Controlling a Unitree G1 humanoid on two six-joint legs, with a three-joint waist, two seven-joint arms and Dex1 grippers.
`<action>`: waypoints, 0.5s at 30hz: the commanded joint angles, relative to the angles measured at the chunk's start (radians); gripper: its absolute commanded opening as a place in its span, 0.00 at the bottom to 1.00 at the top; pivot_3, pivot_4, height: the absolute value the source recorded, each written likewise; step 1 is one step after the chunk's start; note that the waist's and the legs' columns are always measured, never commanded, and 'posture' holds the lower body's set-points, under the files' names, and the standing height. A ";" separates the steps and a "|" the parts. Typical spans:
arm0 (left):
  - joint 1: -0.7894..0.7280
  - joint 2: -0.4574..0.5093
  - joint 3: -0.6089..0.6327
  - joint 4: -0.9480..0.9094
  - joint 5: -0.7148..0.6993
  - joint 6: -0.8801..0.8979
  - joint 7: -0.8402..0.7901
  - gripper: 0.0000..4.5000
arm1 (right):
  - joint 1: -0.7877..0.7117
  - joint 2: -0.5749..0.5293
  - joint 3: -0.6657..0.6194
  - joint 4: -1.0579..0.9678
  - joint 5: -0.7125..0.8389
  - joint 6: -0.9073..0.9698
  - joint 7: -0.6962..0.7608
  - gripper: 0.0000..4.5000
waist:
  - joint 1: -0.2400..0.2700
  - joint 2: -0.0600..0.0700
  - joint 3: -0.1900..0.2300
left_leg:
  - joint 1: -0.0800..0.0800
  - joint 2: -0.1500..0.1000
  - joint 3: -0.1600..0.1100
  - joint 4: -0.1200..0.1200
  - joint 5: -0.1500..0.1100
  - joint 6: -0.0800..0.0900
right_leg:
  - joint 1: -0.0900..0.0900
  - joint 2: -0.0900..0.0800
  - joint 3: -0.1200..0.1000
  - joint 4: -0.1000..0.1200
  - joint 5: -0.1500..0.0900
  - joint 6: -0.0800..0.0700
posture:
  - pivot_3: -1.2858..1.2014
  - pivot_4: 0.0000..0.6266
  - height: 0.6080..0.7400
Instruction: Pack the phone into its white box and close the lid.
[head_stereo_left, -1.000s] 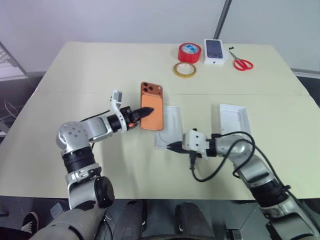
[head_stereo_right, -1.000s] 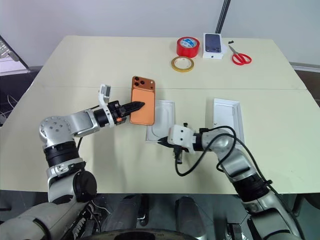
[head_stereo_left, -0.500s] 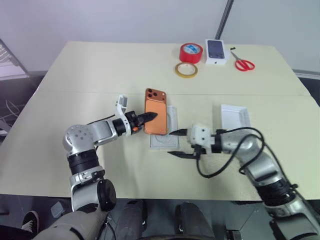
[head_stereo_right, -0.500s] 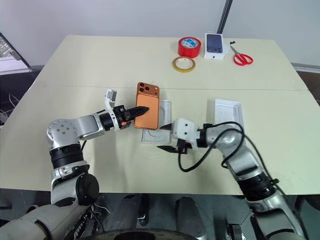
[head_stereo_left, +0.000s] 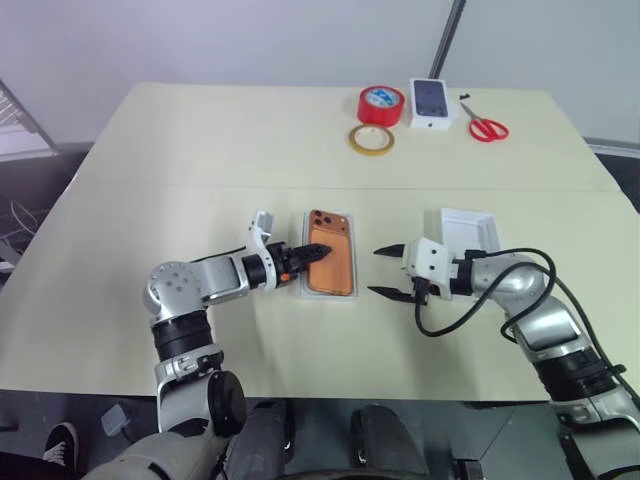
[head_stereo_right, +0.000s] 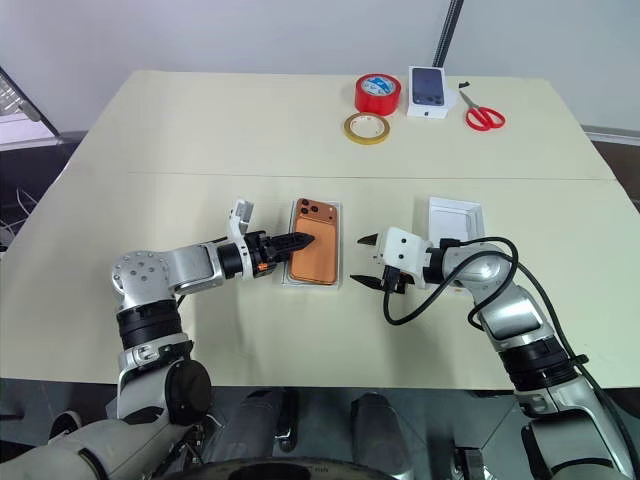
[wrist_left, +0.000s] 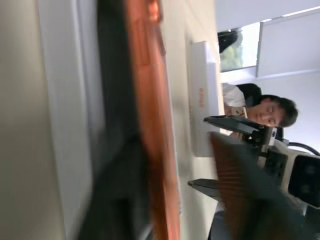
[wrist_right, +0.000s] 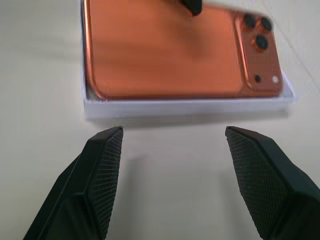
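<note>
The orange phone (head_stereo_left: 335, 270) lies flat, back up, inside the white box (wrist_right: 185, 106) at the table's middle. My left gripper (head_stereo_left: 318, 252) reaches over the phone's left edge. In the left wrist view its fingers stand apart, one on each side of that edge, and the textured finger (wrist_left: 240, 195) is clear of the phone. My right gripper (head_stereo_left: 376, 272) is open just right of the box, with bare table between its fingers (wrist_right: 102, 170). The lid (head_stereo_left: 468, 230) lies inside-up further right, behind my right arm.
At the table's far edge sit a red tape roll (head_stereo_left: 380, 103), a yellow tape ring (head_stereo_left: 370, 139), a small white box printed with a dark phone (head_stereo_left: 431, 102) and red scissors (head_stereo_left: 485, 127). A person (wrist_left: 260, 107) is seen beyond the table.
The phone came down from a tilted hold and now lies in the box. My left gripper's fingers have parted. My right gripper let go of the box's edge, opened and drew back to the right.
</note>
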 joint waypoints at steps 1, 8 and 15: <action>-0.036 0.006 -0.001 -0.052 -0.015 0.001 0.014 0.93 | -0.003 0.002 -0.013 0.006 -0.009 -0.028 -0.013 0.76 | -0.001 0.000 0.000 | 0.000 0.000 0.000 0.000 0.000 0.000 | 0.000 0.000 0.000 0.000 0.000 0.000 | 0.52 0.24 0.91; -0.035 0.056 -0.046 -0.116 -0.063 0.058 0.006 0.93 | -0.021 0.024 -0.005 0.017 -0.016 -0.027 -0.019 0.76 | -0.003 0.000 0.000 | 0.000 0.000 0.000 0.000 0.000 0.000 | -0.001 0.001 0.000 0.000 0.000 0.000 | 0.52 0.24 0.91; -0.017 0.155 -0.084 -0.126 -0.133 0.062 0.018 0.93 | -0.039 0.037 -0.001 0.041 -0.027 -0.040 -0.021 0.76 | -0.003 0.000 0.000 | 0.000 0.000 0.000 0.000 0.000 0.000 | -0.001 0.001 0.000 0.000 0.000 0.000 | 0.52 0.24 0.91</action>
